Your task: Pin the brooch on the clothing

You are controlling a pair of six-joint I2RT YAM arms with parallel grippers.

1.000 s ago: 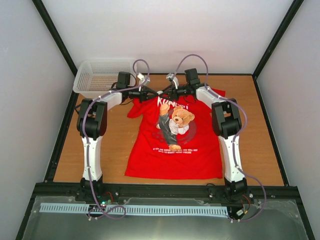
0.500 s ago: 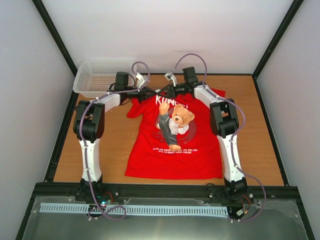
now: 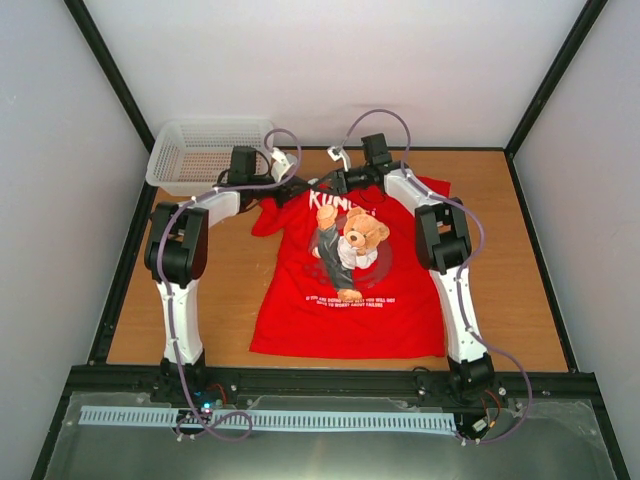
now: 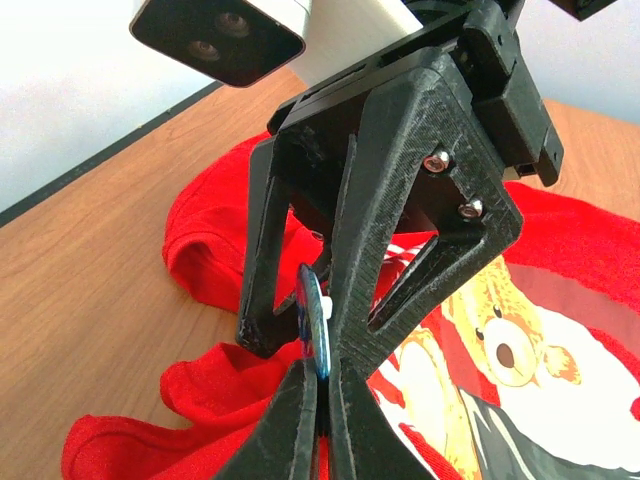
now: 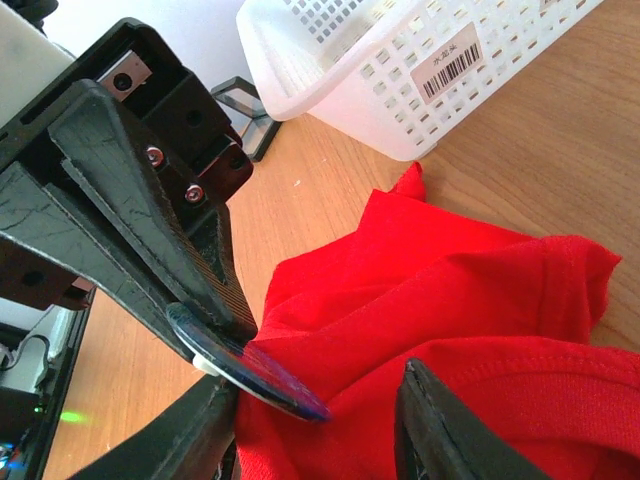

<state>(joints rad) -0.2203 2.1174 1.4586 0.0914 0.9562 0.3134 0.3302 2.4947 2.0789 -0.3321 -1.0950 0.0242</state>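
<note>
The red T-shirt lies flat on the table, bear print up, with its collar bunched at the far end. Both grippers meet over that collar. My left gripper is shut on the edge of the small dark-blue brooch, held upright. In the right wrist view the brooch touches a raised fold of the shirt. My right gripper is open, its jaws either side of that fold and the brooch's tip. Its fingers straddle the brooch in the left wrist view.
A white mesh basket stands at the table's far left corner, close behind the left gripper, and shows in the right wrist view. Bare wooden table lies either side of the shirt. Black frame rails edge the table.
Both grippers have shifted slightly left and farther back over the collar, staying together. The left gripper still holds the brooch.
</note>
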